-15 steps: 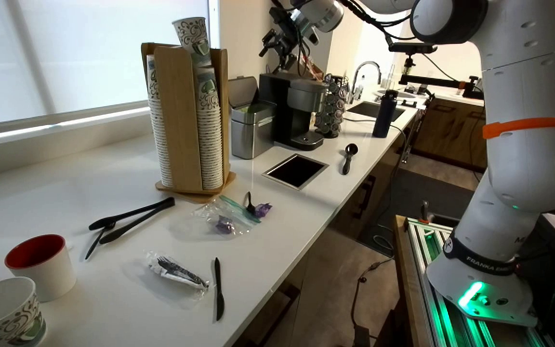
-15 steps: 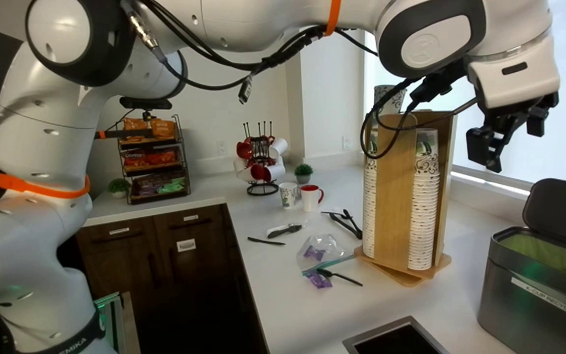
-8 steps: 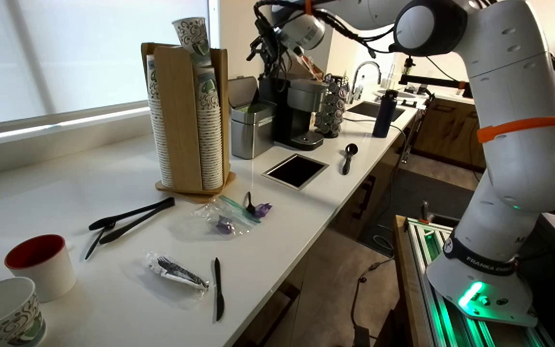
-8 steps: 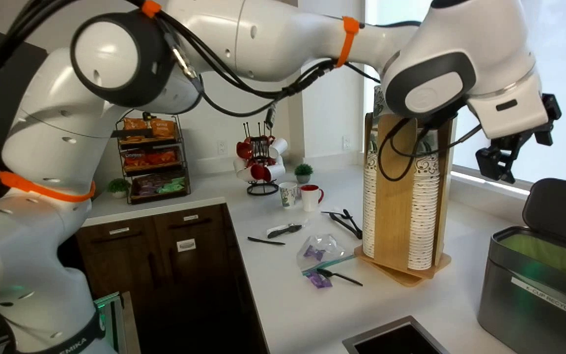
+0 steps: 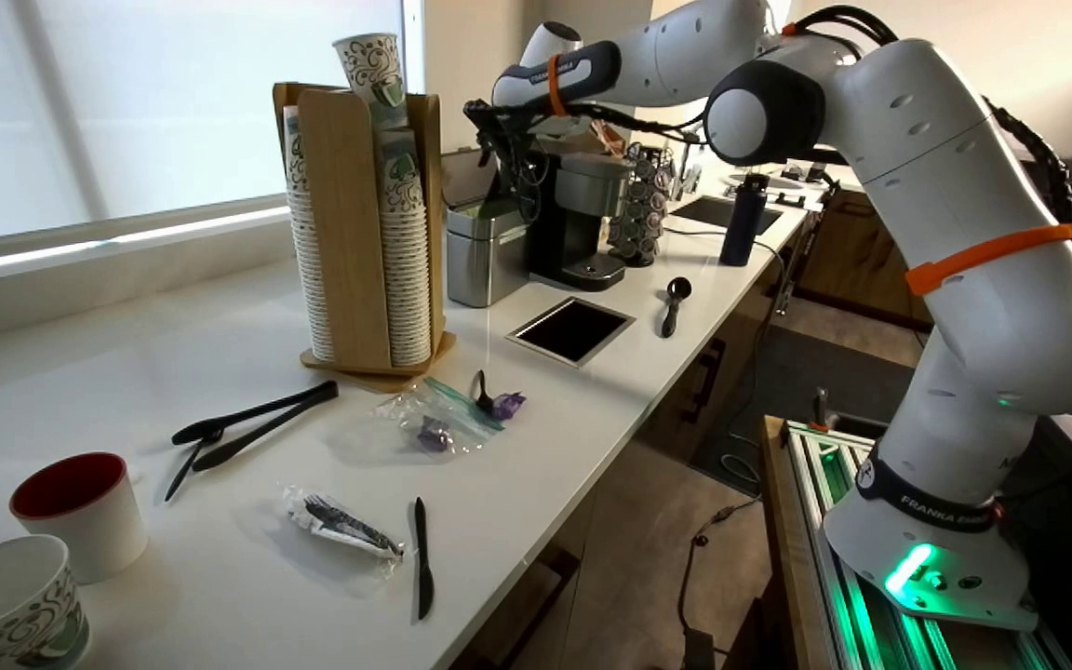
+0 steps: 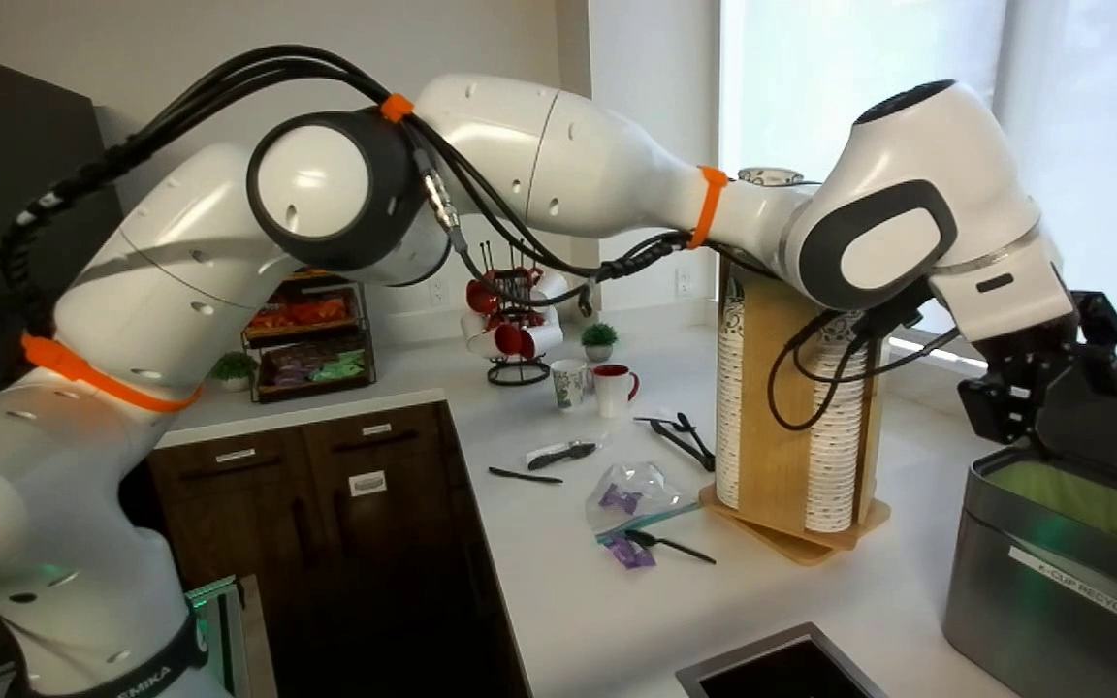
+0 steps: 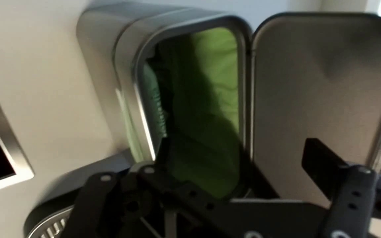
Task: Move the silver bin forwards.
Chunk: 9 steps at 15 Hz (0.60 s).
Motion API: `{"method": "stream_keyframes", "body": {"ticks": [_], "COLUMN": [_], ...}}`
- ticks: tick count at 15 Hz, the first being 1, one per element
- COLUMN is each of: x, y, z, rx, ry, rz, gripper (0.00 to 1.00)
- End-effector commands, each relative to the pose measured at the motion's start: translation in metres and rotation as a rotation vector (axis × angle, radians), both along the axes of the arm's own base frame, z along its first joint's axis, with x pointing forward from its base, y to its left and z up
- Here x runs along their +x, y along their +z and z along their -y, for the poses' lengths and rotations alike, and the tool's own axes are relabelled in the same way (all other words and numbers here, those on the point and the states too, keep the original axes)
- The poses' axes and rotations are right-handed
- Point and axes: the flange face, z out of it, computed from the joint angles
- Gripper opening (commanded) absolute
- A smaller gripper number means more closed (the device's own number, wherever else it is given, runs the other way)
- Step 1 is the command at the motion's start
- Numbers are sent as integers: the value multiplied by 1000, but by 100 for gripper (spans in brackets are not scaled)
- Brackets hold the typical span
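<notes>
Bin (image 6: 1019, 625) mouth uncovered, reachable from above. Raised lid (image 7: 313, 89) walls off back of bin. Coffee machine (image 5: 562, 233) crowds one side of bin; cup stand (image 5: 342, 233) on opposite side, gap between. Free counter (image 7: 58, 105) strip in front of bin, before counter hole (image 5: 573, 330).

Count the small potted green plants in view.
2, both in an exterior view: one potted plant beside the snack rack, a second potted plant behind the red-handled mug. The arm may hide others.
</notes>
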Motion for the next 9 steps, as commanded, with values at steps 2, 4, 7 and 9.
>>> {"method": "stream_keyframes", "body": {"ticks": [2,4,7,9], "x": [-14,-15,-15,-22], "y": [10,7,1,-8], "z": [12,12,14,19], "rx": [50,37,35,80], "ry": [-56,-37,-52,-54], "rz": [-189,-166,-245,-328], "gripper": [100,100,100,100]}}
